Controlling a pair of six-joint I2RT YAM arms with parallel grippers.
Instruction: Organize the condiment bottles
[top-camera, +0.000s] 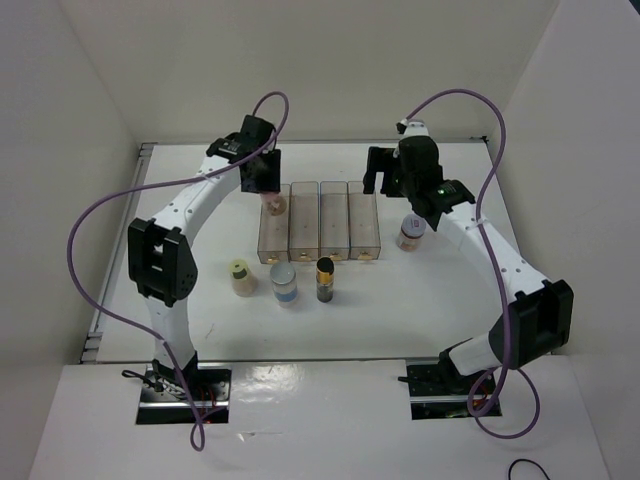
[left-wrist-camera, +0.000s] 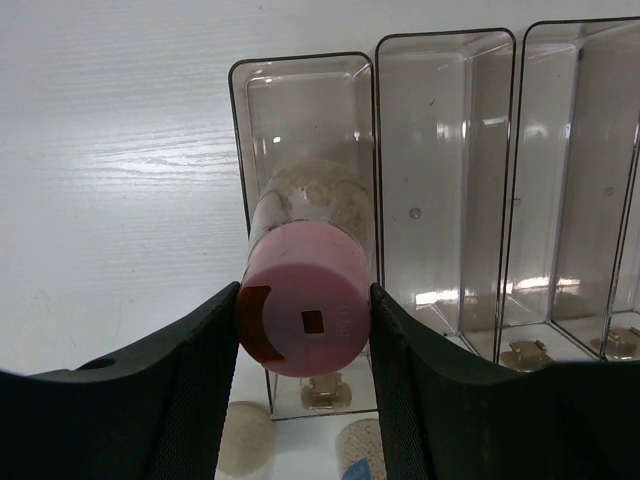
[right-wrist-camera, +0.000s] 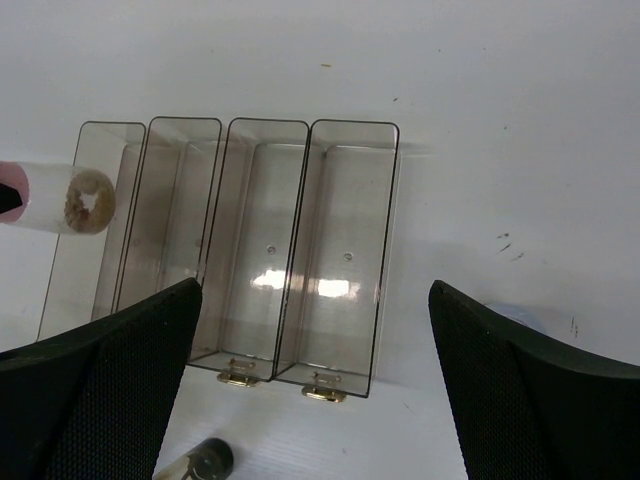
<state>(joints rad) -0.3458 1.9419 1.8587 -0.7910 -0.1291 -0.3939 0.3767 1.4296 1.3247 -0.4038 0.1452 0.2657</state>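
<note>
1. The left gripper (left-wrist-camera: 305, 300) is clenched on the pink-capped jar (left-wrist-camera: 303, 335), holding it above the leftmost clear bin (left-wrist-camera: 300, 90).
2. The right gripper (right-wrist-camera: 315, 290) hangs released over the rightmost bins, grasping nothing.
3. The yellow-green-capped jar (top-camera: 240, 277), pale-blue-capped jar (top-camera: 284, 283) and dark jar (top-camera: 325, 279) stand just in front of the bins.
4. The lavender-capped jar (top-camera: 411, 232) stands just right of the bins.

4 clear bins (top-camera: 334, 225), 5 condiment bottles (top-camera: 284, 283) (pink bottle (top-camera: 273, 205) included).

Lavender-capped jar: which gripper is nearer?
Right. The right gripper hovers close by the lavender-capped jar; the left gripper holds the pink jar over the leftmost bin.
</note>
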